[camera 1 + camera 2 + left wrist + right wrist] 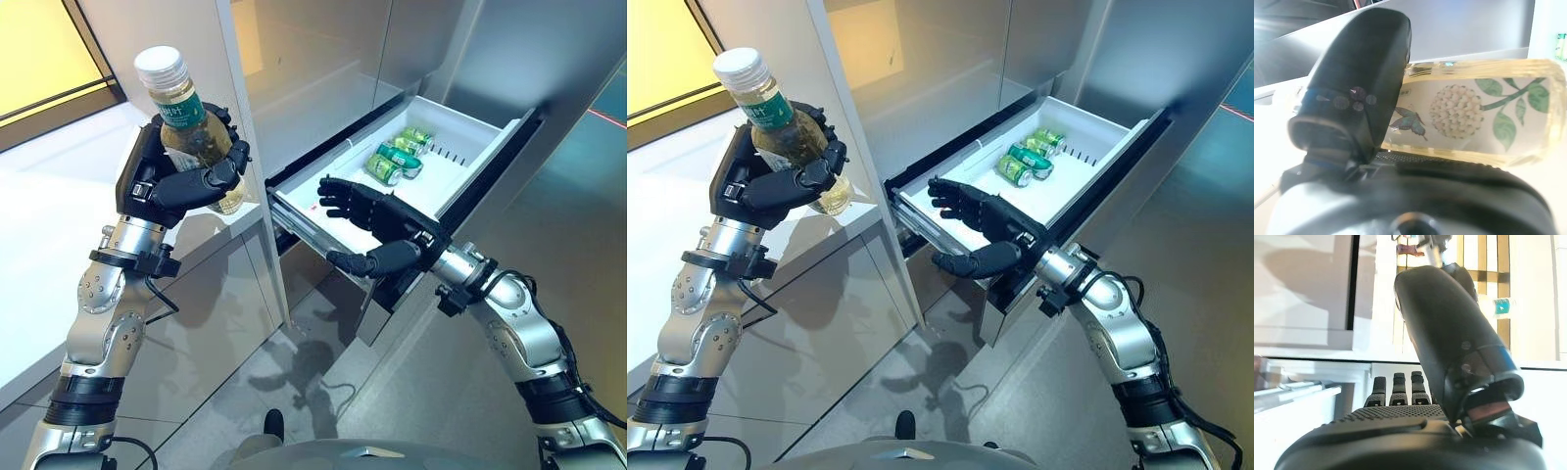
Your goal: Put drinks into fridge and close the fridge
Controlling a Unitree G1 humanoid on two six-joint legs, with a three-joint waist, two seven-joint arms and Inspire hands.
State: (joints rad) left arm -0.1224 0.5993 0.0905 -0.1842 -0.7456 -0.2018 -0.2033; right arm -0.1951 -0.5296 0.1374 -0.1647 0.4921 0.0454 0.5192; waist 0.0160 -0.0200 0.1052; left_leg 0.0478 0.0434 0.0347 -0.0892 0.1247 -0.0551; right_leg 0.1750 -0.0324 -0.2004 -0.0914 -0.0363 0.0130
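My left hand point(181, 181) is shut round a clear drink bottle point(186, 122) with a white cap and yellowish liquid, held upright above the white counter, left of the fridge. The left wrist view shows the bottle's flower label point(1464, 115) under the thumb point(1359, 73). The fridge's white drawer point(460, 132) stands pulled out, with several green cans point(397, 159) lying near its back. My right hand point(377, 225) is open, fingers straight, hovering over the drawer's front left corner and holding nothing.
The white counter point(59, 196) runs along the left. The fridge's upper compartment point(323, 69) is closed above the drawer. Grey floor point(431, 392) lies below the drawer front.
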